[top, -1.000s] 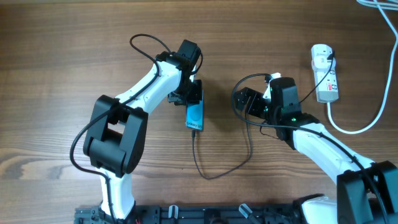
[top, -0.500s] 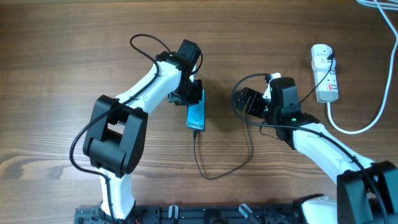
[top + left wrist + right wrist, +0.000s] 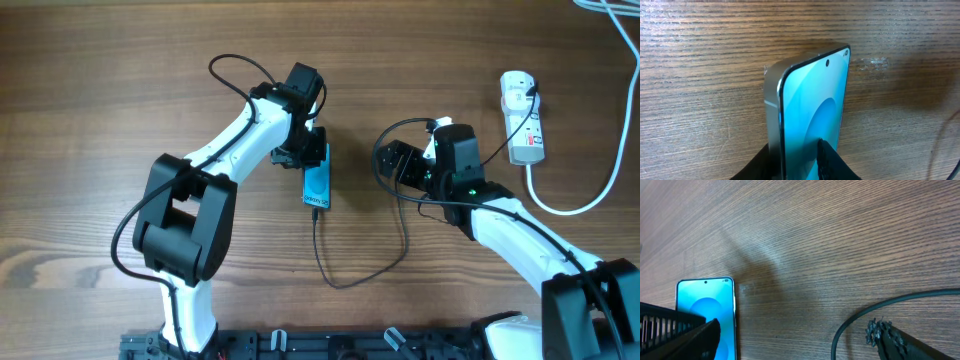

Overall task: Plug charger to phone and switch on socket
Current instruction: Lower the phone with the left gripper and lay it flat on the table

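Brown wooden counter (image 3: 100, 80). Overhead: the phone (image 3: 317, 185) lies at centre frame, shifted barely rightward from a second ago. The charger (image 3: 345, 280) reaches its lower end. The socket (image 3: 522, 120) sits upper right, well apart. Left wrist: the left tool (image 3: 800, 165) is clamped across the phone. Right wrist: the right tool (image 3: 795, 327) is spread apart, empty. Plugging looks done; the switch likely remains.
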You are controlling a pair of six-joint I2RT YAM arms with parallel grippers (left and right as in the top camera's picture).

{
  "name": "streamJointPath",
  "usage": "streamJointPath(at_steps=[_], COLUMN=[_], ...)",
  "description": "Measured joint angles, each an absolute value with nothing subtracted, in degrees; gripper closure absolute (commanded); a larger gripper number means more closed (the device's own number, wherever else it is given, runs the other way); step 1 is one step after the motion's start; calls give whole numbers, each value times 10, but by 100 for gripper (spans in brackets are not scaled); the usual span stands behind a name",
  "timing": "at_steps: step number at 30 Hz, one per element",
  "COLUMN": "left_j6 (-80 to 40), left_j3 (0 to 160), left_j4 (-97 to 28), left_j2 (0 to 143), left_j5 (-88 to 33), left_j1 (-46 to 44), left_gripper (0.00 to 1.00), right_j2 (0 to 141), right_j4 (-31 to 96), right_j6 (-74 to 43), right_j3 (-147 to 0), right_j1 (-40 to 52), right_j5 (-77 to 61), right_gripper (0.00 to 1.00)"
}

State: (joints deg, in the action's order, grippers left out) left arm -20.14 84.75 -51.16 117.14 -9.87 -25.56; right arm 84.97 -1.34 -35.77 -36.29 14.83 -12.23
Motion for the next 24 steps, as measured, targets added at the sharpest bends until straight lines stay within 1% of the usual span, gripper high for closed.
streamJointPath(at_steps=[3, 6, 10, 18, 24], left_j6=[-201, -201, -203, -204, -216], left_j3=[848, 846, 838, 837, 837], left_j4=[-510, -493, -480, -474, -472], left_j2=[1171, 1171, 1171, 1171, 1174], left_j5=[-99, -99, -97, -99, -99], left_j1=[-257, -267, -281, -286, -286], left_gripper=[75, 71, 73, 72, 68], right_j2=[850, 850, 850, 850, 850], right_j4=[-13, -13, -13, -13, -13], right_j6=[-358, -358, -358, -358, -358], right_j3=[-363, -363, -363, -363, -363], right_j1=[148, 148, 148, 148, 148], right_j5=[-121, -121, -119, -119, -119], right_gripper=[0, 0, 0, 0, 0])
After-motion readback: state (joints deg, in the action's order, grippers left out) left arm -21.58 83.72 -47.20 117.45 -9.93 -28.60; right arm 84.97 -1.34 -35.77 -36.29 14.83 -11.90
